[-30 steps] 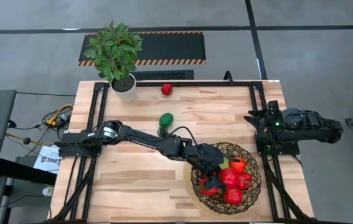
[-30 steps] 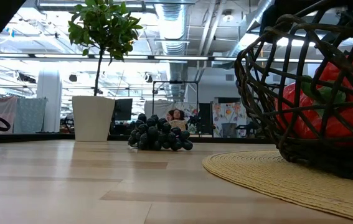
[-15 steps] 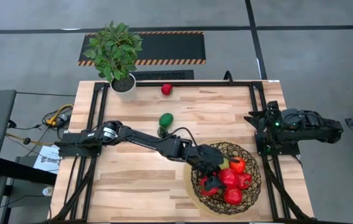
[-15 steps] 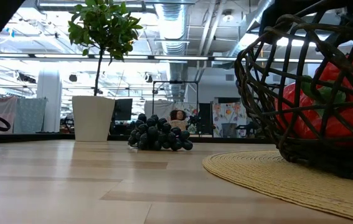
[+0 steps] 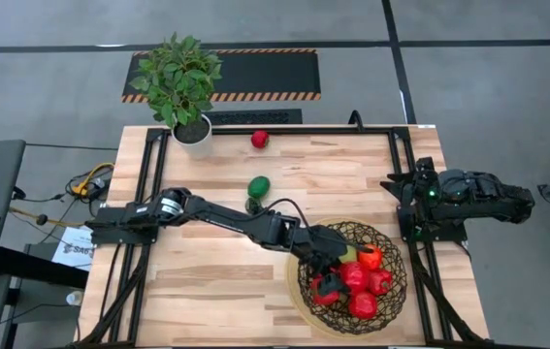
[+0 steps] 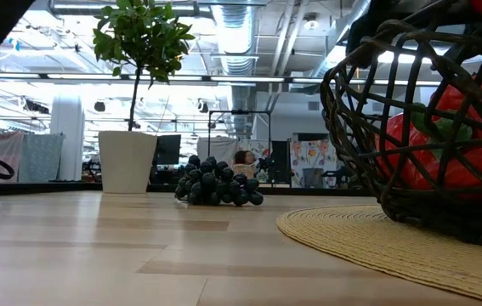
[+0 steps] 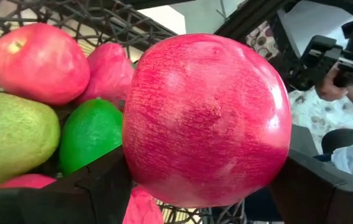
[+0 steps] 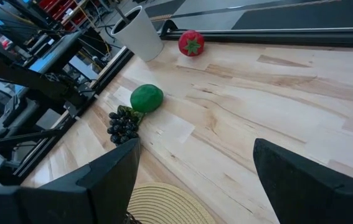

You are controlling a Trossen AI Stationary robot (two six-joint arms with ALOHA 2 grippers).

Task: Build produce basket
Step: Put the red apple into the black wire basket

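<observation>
High view: the left claw (image 7: 204,186) grips a red fruit (image 7: 207,118) inside the basket (image 5: 347,276) at the counter's (image 5: 207,281) lower right; the right claw (image 8: 195,180) gapes empty at the right edge; wide bare wood lies left

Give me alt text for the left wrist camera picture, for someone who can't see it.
A big red fruit fills the frame, held between the left gripper's dark fingers just over the wire basket. Behind it in the basket lie a red apple, a lime and a yellow-green fruit.
</observation>
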